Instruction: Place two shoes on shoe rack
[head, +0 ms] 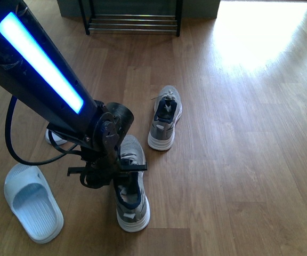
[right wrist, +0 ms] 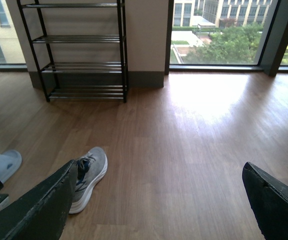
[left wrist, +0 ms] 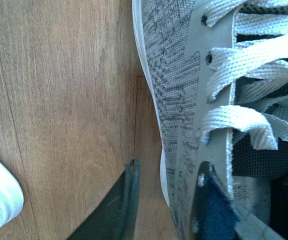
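Note:
My left gripper (head: 112,172) is low over the near grey sneaker (head: 132,198) and closing on its side wall. In the left wrist view one of its fingers (left wrist: 125,202) stands outside the sneaker (left wrist: 176,85) by the white sole, while the other sits inside the navy-lined opening, so the shoe's side wall lies between them. The second grey sneaker (head: 166,116) lies further ahead on the floor. A pale blue slide (head: 32,205) lies at the left. The shoe rack (head: 132,21) stands at the far wall. My right gripper (right wrist: 159,200) is open above bare floor, facing the rack (right wrist: 79,50).
Another slide (head: 54,138) peeks out behind the left arm. Wooden floor (head: 239,160) stretches between the shoes and the rack. Tall windows (right wrist: 219,30) sit to the right of the rack. The right wrist view also takes in a grey sneaker (right wrist: 90,175) and a slide (right wrist: 2,165).

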Motion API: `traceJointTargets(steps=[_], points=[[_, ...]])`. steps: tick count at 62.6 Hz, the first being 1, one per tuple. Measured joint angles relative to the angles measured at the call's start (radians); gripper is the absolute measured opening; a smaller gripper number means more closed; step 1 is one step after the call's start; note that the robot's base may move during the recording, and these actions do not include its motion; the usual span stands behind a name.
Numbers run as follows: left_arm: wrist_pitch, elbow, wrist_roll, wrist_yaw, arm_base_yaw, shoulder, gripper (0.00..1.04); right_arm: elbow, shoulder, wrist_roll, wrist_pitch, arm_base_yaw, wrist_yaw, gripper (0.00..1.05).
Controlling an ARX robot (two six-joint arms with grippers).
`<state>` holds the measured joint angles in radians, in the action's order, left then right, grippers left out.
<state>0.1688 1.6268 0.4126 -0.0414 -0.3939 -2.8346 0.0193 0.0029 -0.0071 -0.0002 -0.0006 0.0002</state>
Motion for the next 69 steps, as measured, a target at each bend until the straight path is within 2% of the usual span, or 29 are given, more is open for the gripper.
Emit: traceJointTargets(steps=[5,21,33,42,45,53,62,66,69], points=[[-0.002,0.000,0.000,-0.009,0.000,0.000,0.01,0.000,0.000,0.000,0.000,0.000,0.000,0.96],[-0.053,-0.082,0.024,-0.069,0.011,0.043,0.01,0.000,0.000,0.000,0.000,0.000,0.000,0.96],[-0.185,-0.310,0.019,-0.228,0.042,0.244,0.01,0.000,0.000,0.000,0.000,0.000,0.000,0.96],[-0.303,-0.513,-0.026,-0.392,0.055,0.524,0.01,0.000,0.000,0.000,0.000,0.000,0.000,0.96],[-0.340,-0.618,-0.039,-0.474,0.052,0.698,0.01,0.000,0.000,0.000,0.000,0.000,0.000,0.96],[-0.314,-0.846,-0.053,-0.689,0.008,1.079,0.01,0.000,0.000,0.000,0.000,0.000,0.000,0.96],[-0.131,-1.009,-0.009,-0.941,-0.090,1.406,0.01,0.000,0.000,0.000,0.000,0.000,0.000,0.96],[0.032,-1.030,0.065,-1.069,-0.156,1.531,0.01,0.000,0.000,0.000,0.000,0.000,0.000,0.96],[0.209,-1.018,0.169,-1.160,-0.218,1.601,0.01,0.000,0.000,0.000,0.000,0.000,0.000,0.96]])
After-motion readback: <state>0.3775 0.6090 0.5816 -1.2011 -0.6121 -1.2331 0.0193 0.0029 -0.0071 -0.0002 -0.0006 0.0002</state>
